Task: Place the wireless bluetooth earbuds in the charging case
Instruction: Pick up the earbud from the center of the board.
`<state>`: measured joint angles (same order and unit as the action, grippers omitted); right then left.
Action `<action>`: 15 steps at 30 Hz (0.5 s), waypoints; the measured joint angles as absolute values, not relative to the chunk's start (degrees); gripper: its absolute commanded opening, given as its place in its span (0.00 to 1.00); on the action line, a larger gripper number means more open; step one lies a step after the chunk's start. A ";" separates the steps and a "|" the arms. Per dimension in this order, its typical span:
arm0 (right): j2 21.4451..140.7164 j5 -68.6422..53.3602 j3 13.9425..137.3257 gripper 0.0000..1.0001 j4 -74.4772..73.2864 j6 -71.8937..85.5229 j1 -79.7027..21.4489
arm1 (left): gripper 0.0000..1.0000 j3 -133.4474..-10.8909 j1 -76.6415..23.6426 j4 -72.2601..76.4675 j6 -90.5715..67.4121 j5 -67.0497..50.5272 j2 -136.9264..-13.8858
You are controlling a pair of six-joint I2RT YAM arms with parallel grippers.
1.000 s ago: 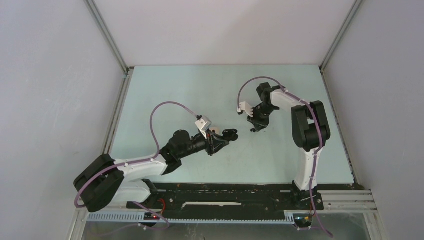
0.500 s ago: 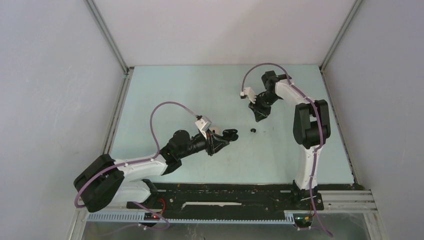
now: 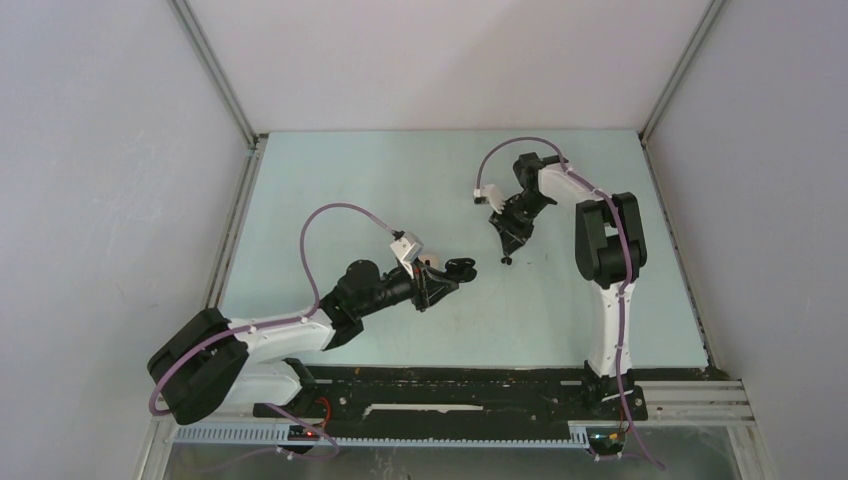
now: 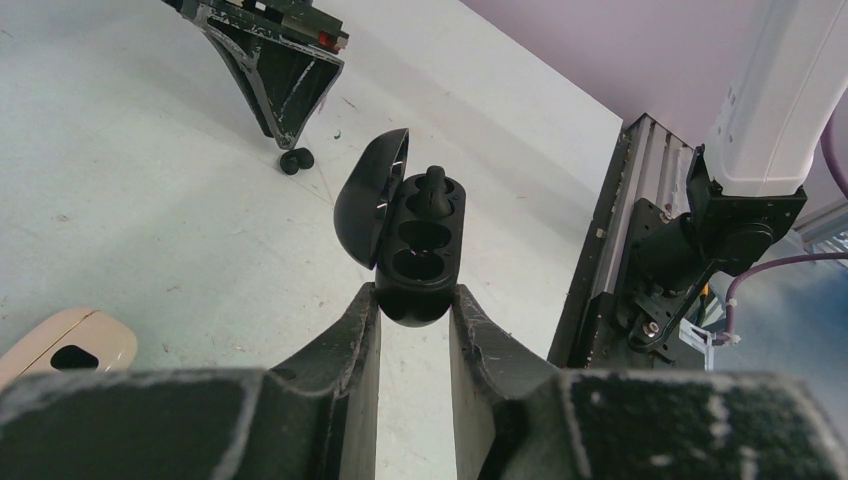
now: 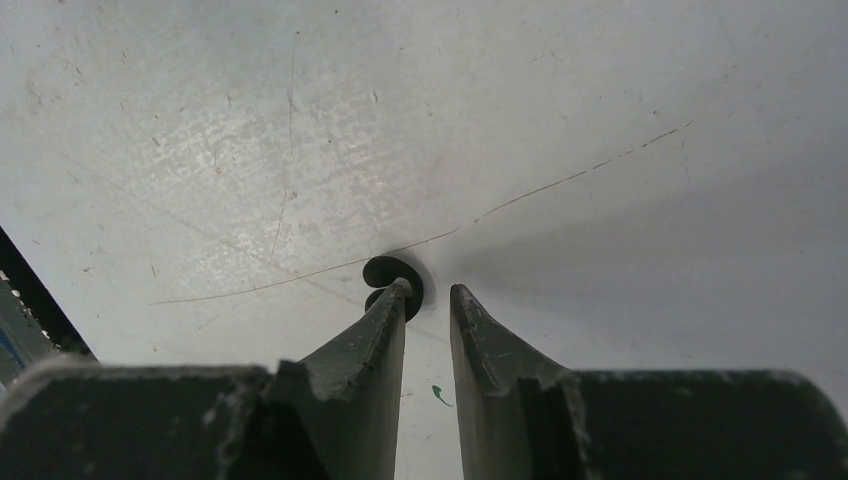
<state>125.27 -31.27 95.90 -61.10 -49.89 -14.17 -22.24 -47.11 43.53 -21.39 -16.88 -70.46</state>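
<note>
Pale table [image 3: 400,180] inside white walls: the case is held and the other arm is back over the stray bud.

Nearest the bases, the left gripper [image 4: 415,292] is clamped on the bottom of the open charging case [image 4: 420,240], lid up at 10 o'clock, with a seated earbud [image 4: 436,185] in the farthest socket (arm and case as they were a second ago). A beige oval piece [image 4: 65,340] lies on the table at the case's 8 o'clock. Farther out, at the case's 3 o'clock from above, the loose earbud [image 5: 385,270] lies on the table. Half a second ago it lay bare, the arm lifted off toward 1 o'clock. The right gripper [image 5: 430,290] has since come down over it again, jaws a narrow slit apart and holding nothing, the bud at its left fingertip.
</note>
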 measured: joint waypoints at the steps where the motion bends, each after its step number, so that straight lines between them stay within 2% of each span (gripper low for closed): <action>1: 125.36 -31.27 95.90 0.27 -61.19 -49.87 -14.17 | 0.00 -22.24 -47.11 43.51 -21.39 -16.91 -70.46; 15: 125.67 -31.24 95.90 0.29 -63.35 -49.47 -14.81 | 0.00 -22.24 -47.11 43.53 -21.39 -16.91 -70.46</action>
